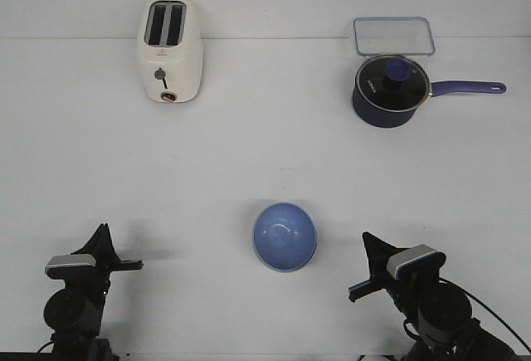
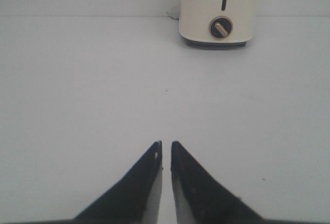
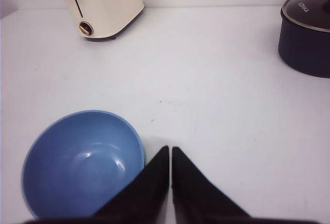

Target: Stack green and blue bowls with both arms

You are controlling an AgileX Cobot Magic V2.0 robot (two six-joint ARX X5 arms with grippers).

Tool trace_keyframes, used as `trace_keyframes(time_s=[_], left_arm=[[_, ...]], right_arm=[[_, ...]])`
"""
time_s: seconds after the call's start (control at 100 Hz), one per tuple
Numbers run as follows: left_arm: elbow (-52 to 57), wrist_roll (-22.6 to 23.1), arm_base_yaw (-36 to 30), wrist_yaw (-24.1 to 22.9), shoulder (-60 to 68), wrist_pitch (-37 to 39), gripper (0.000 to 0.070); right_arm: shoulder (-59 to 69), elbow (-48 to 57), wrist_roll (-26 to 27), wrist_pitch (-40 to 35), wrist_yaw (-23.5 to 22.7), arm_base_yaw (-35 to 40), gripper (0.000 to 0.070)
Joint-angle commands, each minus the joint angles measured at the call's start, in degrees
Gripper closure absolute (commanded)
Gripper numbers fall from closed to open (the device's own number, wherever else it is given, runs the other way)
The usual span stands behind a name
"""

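Note:
The blue bowl sits upright at the front middle of the table. A thin pale green edge shows under its near rim; the rest of the green bowl is hidden. The blue bowl also shows in the right wrist view, empty, just beside my right fingertips. My right gripper is shut and empty, raised to the right of the bowl. My left gripper is shut and empty, well to the left of the bowl, over bare table.
A cream toaster stands at the back left. A dark navy lidded saucepan with a long handle stands at the back right. A clear lidded container lies behind it.

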Motion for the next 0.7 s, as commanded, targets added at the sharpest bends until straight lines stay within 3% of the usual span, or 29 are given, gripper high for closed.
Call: trace_keyframes(time_s=[0.0,0.31,0.37,0.42,0.53,0.69], left_arm=[[-1.16,0.42,0.02,0.13,-0.07,0.63,0.0685],[-1.16,0.42,0.02,0.11,-0.07,0.63,0.0685],[-1.16,0.42,0.02,0.13,-0.07,0.63,0.0685],[-1.16,0.42,0.02,0.13,-0.09,0.63,0.0685],[-1.16,0.42,0.02,0.11,-0.09,0.63,0.0685],[-1.16,0.42,0.02,0.11,-0.07,0.63,0.0685]], right_arm=[[-0.02,0.04,0.48,0.55,0.0,0.46,0.069],[-0.04,0.04,0.28,0.52,0.0,0.48,0.069],[-0.63,0.04,-1.31,0.42,0.04,0.33,0.069],[-1.27,0.04,-6.45,0.59,1.46,-1.14,0.069],[-2.36,-1.79,-11.5,2.82,-0.81,-10.84,0.069],[-8.15,-11.5,-17.44,12.2,-13.7,-32.24,0.069]])
